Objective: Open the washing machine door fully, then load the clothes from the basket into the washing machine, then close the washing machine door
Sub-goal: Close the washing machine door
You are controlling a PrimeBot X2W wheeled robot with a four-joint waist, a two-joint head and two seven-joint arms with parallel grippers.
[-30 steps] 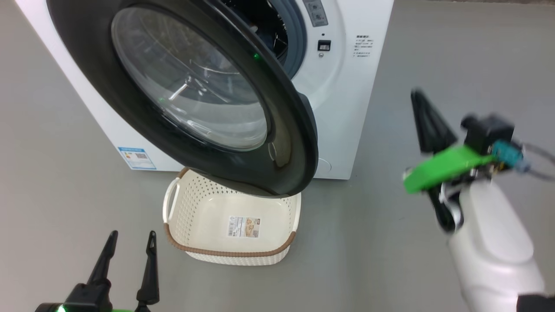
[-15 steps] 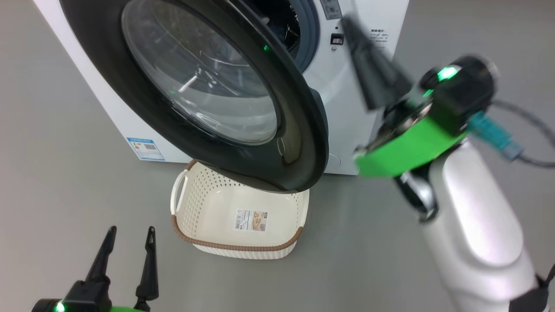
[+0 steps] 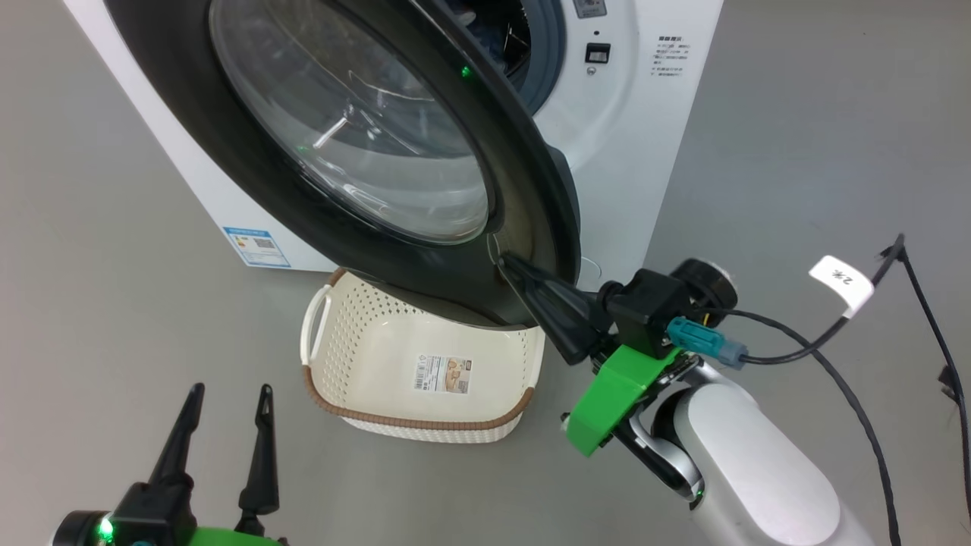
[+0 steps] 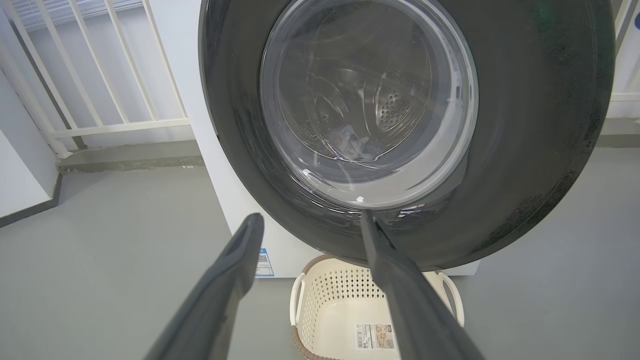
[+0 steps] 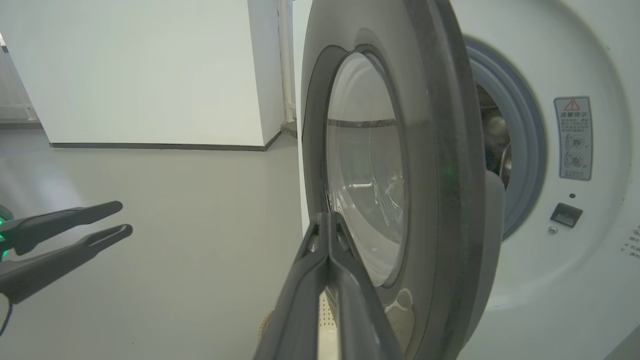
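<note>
The washing machine [image 3: 630, 152] stands with its door [image 3: 349, 129] swung partly open, the glass bowl facing me. Through the glass, clothes [image 4: 350, 145] lie in the drum. The basket [image 3: 410, 421] sits on the floor under the door, holding nothing but its label sticker. My right gripper [image 3: 507, 263] is shut, its tip at the door's outer face near the lower free edge; the right wrist view shows its fingertips [image 5: 327, 216] pressed together beside the glass. My left gripper [image 3: 230, 394] hangs open at the lower left, apart from the basket and pointing at the door [image 4: 525, 125].
A black cable with a white tag [image 3: 842, 280] trails from my right wrist across the grey floor. A white railing [image 4: 100, 75] stands left of the machine. A white wall block [image 5: 150, 75] rises behind the door's hinge side.
My right arm swung from the far right, up past the machine's front, then down to the door's lower edge. The head camera shifted slightly. The left gripper stayed put.
</note>
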